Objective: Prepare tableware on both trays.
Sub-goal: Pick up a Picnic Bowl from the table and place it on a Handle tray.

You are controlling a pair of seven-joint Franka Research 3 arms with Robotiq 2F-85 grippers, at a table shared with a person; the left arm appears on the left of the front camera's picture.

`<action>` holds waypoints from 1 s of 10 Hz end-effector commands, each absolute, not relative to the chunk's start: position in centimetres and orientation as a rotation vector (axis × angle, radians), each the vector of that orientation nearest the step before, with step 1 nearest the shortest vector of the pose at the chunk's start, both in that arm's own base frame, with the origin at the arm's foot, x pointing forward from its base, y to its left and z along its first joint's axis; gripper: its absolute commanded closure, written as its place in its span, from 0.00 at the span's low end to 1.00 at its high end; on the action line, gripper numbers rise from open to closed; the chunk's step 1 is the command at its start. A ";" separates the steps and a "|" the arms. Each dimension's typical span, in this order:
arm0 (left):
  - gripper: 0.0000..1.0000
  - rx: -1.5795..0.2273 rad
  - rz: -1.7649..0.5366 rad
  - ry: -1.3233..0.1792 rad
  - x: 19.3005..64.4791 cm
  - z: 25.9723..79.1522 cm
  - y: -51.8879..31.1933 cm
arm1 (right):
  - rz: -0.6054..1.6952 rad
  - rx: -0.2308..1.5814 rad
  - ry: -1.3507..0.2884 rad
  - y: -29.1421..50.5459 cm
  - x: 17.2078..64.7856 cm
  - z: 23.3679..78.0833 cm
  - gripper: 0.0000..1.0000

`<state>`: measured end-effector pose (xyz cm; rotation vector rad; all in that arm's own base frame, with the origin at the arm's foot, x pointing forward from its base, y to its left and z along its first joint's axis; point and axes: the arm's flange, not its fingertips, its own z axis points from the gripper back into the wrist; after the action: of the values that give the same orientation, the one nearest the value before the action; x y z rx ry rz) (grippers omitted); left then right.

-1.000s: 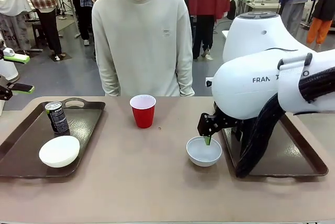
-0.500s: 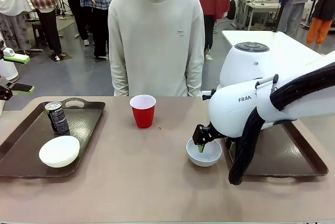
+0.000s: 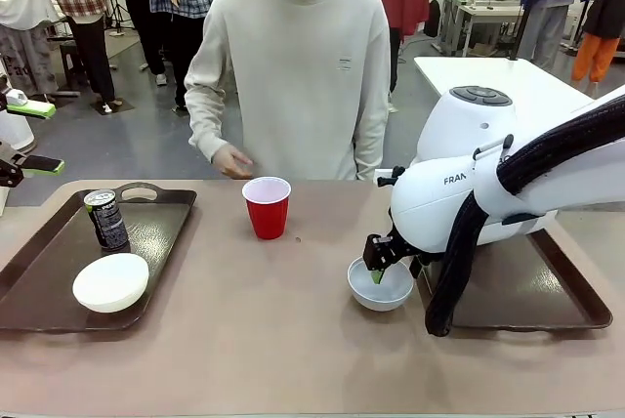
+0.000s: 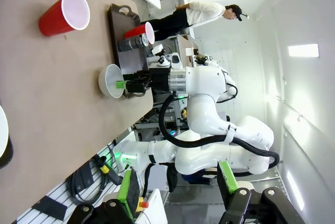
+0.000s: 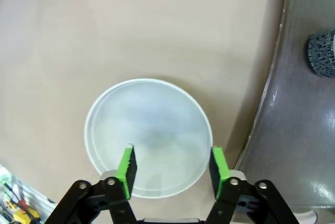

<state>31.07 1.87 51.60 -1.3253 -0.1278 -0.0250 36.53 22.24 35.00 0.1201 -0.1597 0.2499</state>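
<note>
A pale grey-blue bowl (image 3: 381,286) (image 5: 149,135) sits on the table just left of the right tray (image 3: 547,296). My right gripper (image 3: 377,267) (image 5: 171,164) hangs low over the bowl's right side, jaws apart, one green finger dipping inside the bowl. The left tray (image 3: 39,271) carries a dark can (image 3: 105,219) and a white bowl (image 3: 110,281). A red cup (image 3: 267,206) stands on the table's middle. In the left wrist view the right tray (image 4: 116,25) bears a second red cup (image 4: 142,30) and a can (image 4: 133,42). My left gripper (image 4: 175,187) is open and holds nothing.
The person stands at the far side, one hand (image 3: 232,160) hovering just behind the red cup. My right arm's white body (image 3: 469,198) covers much of the right tray. Bare tabletop (image 3: 244,340) lies between the trays.
My right gripper has sunk a little and shifted left over the pale bowl, its jaws narrowing. The person has raised a hand toward the red cup.
</note>
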 end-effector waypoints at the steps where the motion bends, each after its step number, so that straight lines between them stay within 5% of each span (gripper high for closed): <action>1: 0.21 -1.345 -0.046 -0.147 31.2 51.6 1.9 | 0.274 0.140 -0.170 21.9 35.9 34.1 0.48; 7: 0.21 -1.345 -0.046 -0.147 31.2 51.6 1.9 | 0.316 0.110 -0.156 22.5 35.0 34.3 1.00; 10: 0.21 -1.345 -0.046 -0.147 31.2 51.6 1.9 | 0.309 0.059 -0.115 22.5 35.3 33.5 1.00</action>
<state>31.07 1.87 51.60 -1.3253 -0.1278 -0.0250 35.87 23.02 34.46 0.0934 -0.1409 0.3119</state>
